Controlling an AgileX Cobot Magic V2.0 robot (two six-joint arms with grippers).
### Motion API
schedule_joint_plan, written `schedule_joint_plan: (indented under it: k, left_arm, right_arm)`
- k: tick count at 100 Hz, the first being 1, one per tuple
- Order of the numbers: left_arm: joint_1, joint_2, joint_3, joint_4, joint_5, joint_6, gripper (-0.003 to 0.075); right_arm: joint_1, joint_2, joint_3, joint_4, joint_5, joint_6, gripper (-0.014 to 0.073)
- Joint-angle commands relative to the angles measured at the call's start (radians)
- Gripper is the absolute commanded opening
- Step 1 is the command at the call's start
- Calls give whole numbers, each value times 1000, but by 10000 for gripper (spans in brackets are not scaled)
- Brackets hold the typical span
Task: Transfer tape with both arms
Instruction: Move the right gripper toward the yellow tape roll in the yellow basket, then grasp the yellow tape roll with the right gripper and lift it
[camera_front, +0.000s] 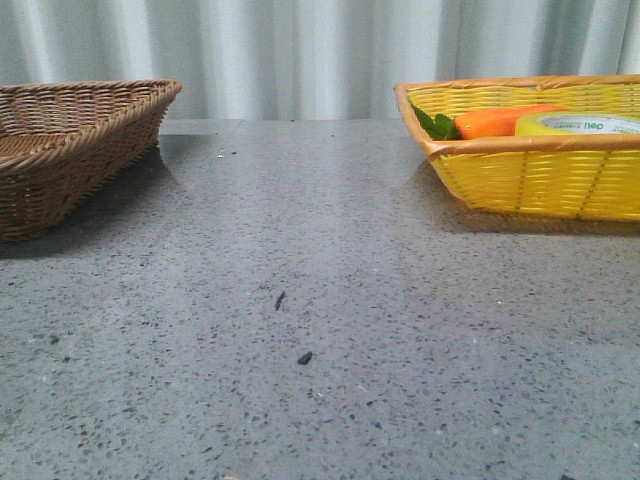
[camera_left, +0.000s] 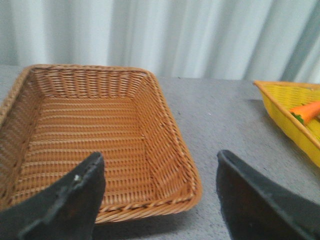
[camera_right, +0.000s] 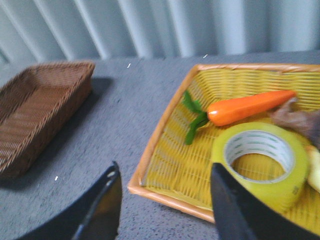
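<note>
The grey counter (camera_front: 320, 330) carries a brown basket (camera_left: 95, 140) and a yellow basket (camera_right: 200, 165), well apart. The left tool (camera_left: 160, 195) hangs over the brown basket's near corner, fingers spread apart, nothing between them. The right tool (camera_right: 165, 205) hovers at the yellow basket's near rim, fingers also apart and holding nothing. Just beyond it the tape (camera_right: 260, 162) lies flat inside that basket, with a carrot (camera_right: 245, 107) beside it on the far side and a blurred brownish thing (camera_right: 297, 120) near both.
</note>
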Motion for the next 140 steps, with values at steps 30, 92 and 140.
schedule_joint_plan:
  k: [30, 92, 140]
  left_arm:
    - [-54, 52, -36, -11, -85, 3, 459]
    - [-54, 52, -36, -11, -85, 3, 459]
    - [-54, 52, -36, -11, -88, 3, 459]
  right_arm:
    - [14, 651, -568, -241, 446, 146, 368]
    - [14, 984, -687, -308, 430, 213, -56]
    - [200, 828, -1166, -279, 400, 215, -41]
